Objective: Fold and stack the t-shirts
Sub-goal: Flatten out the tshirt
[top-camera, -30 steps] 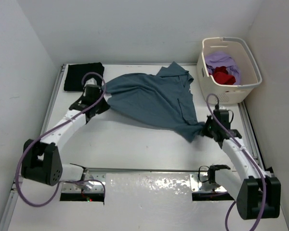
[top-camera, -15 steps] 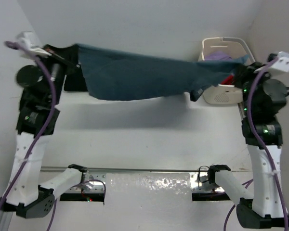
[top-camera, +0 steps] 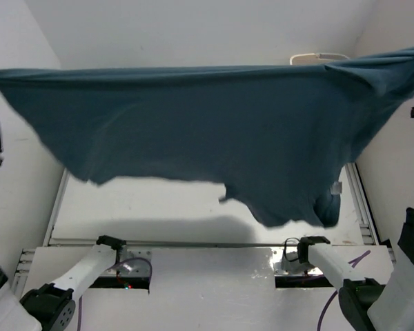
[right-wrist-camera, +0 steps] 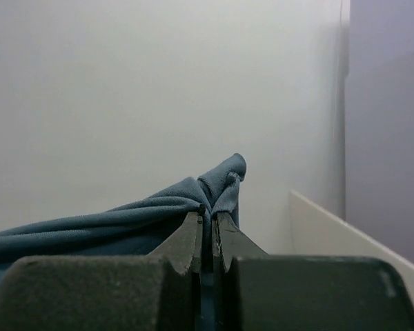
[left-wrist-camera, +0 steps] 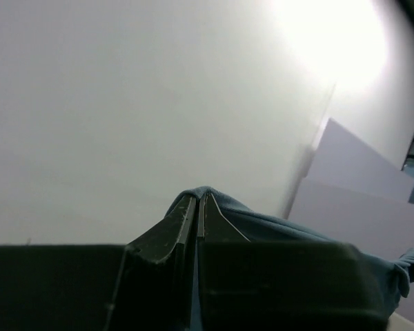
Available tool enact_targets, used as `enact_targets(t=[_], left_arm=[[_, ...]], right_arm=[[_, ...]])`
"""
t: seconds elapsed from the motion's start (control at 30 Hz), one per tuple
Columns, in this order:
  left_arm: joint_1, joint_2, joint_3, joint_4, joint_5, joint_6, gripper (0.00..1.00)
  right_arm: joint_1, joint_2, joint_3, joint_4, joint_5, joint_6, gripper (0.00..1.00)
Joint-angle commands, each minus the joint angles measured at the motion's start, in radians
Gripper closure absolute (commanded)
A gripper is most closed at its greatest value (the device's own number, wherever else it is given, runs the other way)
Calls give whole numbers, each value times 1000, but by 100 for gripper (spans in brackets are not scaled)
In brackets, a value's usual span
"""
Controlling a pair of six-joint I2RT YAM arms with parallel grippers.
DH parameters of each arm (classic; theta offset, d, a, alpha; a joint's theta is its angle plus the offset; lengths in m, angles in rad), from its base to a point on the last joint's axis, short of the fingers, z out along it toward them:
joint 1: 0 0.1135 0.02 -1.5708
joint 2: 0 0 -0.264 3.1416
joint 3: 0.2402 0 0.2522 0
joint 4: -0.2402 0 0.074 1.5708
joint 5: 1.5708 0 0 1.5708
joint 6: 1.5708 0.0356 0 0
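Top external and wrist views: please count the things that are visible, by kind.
Teal-blue t-shirt: 1
Cream basket, only its rim showing: 1
Grippers: 2, left gripper and right gripper, both shut on the t-shirt
Total: 4

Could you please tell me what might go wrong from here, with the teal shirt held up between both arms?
1. The left claw and right claw each pinch only a small fold of the teal shirt, so a corner might slip free.
2. The shirt hangs lower and bunched on the right side, so it may land creased on the table.
3. It hides the middle of the top view; only the basket rim shows.
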Motion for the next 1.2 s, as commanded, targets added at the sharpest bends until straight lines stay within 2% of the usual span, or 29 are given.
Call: enact_targets(t=[0.0, 0.13, 0.23, 0.3, 0.4, 0.53, 0.63, 0.7, 0.73, 0.8, 0.83, 0.87, 0.9, 0.93, 0.97, 1.0, 1.03, 1.17], left_arm=[[12, -3, 32, -24, -20, 0, 100], [10, 9, 32, -30, -29, -17, 100], [10, 27, -42, -19, -55, -39, 100], [10, 41, -146, -13, -87, -50, 100], [10, 55, -321, -4, -260, -66, 100], [10, 90, -575, 59, -408, -88, 100], [10, 209, -752, 128, -478, -94, 100], [15, 294, -846, 157, -491, -105, 100], [19, 399, -863, 169, -483, -97, 100], [33, 518, -829, 136, -479, -106, 100], [47, 637, -773, 70, -470, -106, 71], [56, 691, -739, 33, -473, -120, 55], [62, 737, -707, -22, -483, -119, 34], [68, 807, -647, -42, -488, -119, 25], [68, 832, -622, -57, -485, -114, 24], [70, 845, -605, -47, -455, -100, 6], [68, 853, -590, -33, -439, -93, 0], [68, 845, -597, 27, -324, -88, 0]], right_arm=[[-2, 35, 61, 26, 55, -91, 100], [-2, 81, 69, 52, 54, -112, 100], [-2, 128, 43, 35, 52, -111, 100], [-2, 135, -73, 81, 22, -86, 100], [-2, 162, -246, 143, -59, -40, 100], [-2, 213, -506, 276, -170, 39, 100], [-2, 291, -723, 383, -235, 111, 100], [-2, 397, -767, 436, -267, 112, 99], [-2, 443, -765, 431, -300, 122, 91], [0, 601, -730, 384, -362, 109, 65], [-2, 650, -678, 353, -424, 112, 58], [3, 729, -654, 318, -457, 109, 28], [11, 754, -632, 281, -469, 107, 13], [18, 770, -606, 263, -472, 78, 2], [38, 774, -601, 247, -448, 63, 1], [50, 770, -600, 236, -430, 49, 1], [61, 767, -586, 221, -414, 38, 1], [90, 742, -601, 146, -390, 40, 1]])
